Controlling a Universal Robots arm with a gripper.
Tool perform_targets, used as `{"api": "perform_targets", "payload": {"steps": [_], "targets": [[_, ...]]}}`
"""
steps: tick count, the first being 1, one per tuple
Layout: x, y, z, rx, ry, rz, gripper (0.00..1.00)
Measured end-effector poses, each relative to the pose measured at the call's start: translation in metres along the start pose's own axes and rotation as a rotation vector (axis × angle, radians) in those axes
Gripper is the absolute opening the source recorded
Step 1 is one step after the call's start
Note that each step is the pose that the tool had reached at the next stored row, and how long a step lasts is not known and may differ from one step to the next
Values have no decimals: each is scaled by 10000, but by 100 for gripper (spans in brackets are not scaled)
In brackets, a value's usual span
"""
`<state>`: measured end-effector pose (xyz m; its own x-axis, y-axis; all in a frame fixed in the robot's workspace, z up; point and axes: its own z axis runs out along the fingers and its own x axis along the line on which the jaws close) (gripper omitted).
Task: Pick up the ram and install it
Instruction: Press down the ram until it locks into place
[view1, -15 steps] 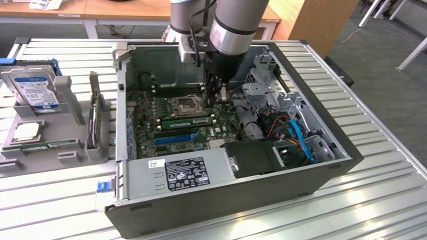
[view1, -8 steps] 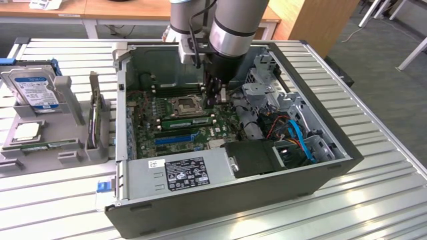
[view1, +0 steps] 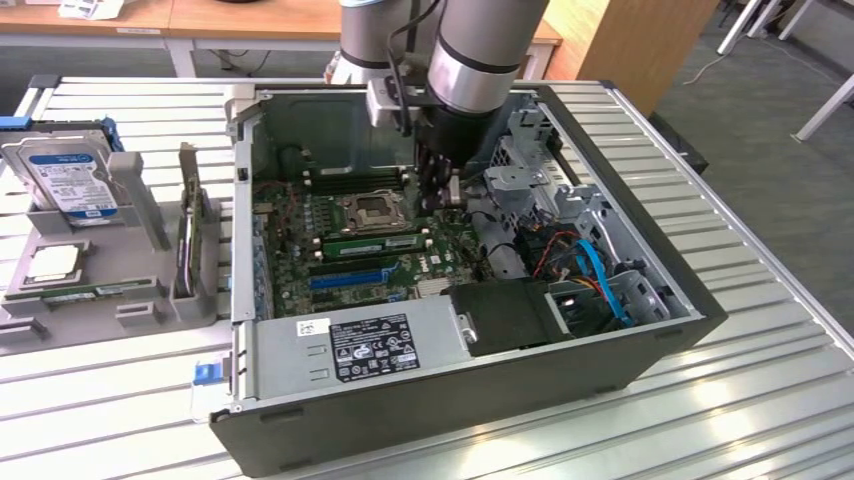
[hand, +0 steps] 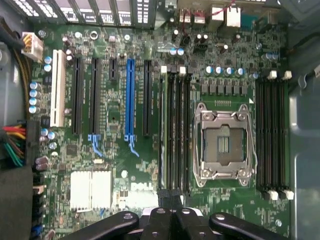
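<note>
**Ram (view1: 378, 243) in its slot, claw clenched beside it**

Ram stands on edge in the slot bank next to the socket (hand: 222, 145). It sits in the slot farthest from the socket, toward the blue slot (hand: 130, 100). Its long axis runs along the slot, roughly across the exterior view from left to right. The contact edge is down and the top edge faces up at the wrist camera, where it shows as a thin green line. The claw (hand: 172, 197) looks clenched on nothing. It hangs over one end of the bank, above the empty slots just beside the ram rather than on it.

Whether the end latches have closed is too small to tell. If the stick is half-seated with one end high, an off-centre push could rock or bend it. A drift toward the open socket would put its contacts at risk. A second stick (view1: 96, 291) lies outside the case (view1: 467, 400).
</note>
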<state>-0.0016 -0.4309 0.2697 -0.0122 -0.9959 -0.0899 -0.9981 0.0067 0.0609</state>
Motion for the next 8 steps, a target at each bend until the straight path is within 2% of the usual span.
{"api": "perform_targets", "payload": {"steps": [4,8], "targets": [[-1,-66,-5,-5,1,1,10],[-1,-70,-5,-4,2,2,10]]}}
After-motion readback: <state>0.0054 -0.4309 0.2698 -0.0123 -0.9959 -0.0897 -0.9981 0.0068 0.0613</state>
